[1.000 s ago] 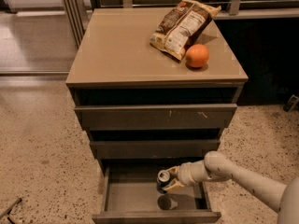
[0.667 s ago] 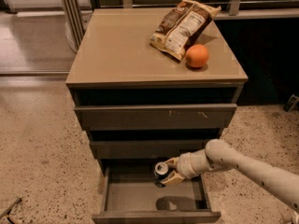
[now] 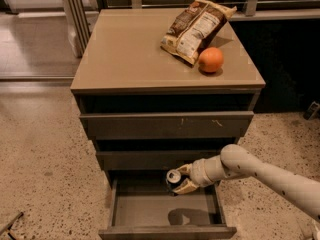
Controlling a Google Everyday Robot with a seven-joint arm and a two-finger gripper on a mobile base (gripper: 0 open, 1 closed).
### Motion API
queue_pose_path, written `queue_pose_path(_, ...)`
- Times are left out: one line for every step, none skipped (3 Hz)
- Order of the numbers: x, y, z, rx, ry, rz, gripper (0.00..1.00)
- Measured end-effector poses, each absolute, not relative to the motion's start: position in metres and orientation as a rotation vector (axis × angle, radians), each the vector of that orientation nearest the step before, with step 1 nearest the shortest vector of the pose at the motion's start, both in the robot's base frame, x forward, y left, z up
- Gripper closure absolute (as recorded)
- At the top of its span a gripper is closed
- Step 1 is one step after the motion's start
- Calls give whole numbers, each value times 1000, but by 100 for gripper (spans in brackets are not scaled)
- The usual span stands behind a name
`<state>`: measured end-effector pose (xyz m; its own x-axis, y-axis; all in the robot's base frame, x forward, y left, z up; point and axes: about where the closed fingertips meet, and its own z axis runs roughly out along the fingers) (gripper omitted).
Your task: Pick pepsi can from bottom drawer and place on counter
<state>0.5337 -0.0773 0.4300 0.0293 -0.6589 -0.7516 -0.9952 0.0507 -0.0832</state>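
The bottom drawer (image 3: 165, 229) is pulled open and its grey floor is bare apart from a shadow. My gripper (image 3: 179, 178) reaches in from the right on a cream arm and is shut on the pepsi can (image 3: 174, 177). The can's silver top faces the camera. It hangs above the drawer's back part, just below the middle drawer's front. The tan counter (image 3: 130, 54) lies well above it.
A brown-and-white snack bag (image 3: 196, 28) and an orange (image 3: 211, 60) lie on the counter's right side. The two upper drawers (image 3: 165, 126) are nearly shut. Speckled floor surrounds the cabinet, and a dark object (image 3: 312, 110) sits at the far right.
My gripper has lifted the can off the drawer floor and moved it up and slightly left. The arm has risen with it.
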Motion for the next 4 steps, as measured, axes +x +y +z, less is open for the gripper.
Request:
queue_pose_path(522,-75,473,-1613,1695,680,100)
queue_pose_path(499,-65,553,-1538,1721,705,100)
queue_pose_path(478,-47,635,-1545,1787,711,100)
queue_pose_path(473,-39,712,-1591,1828,630,100)
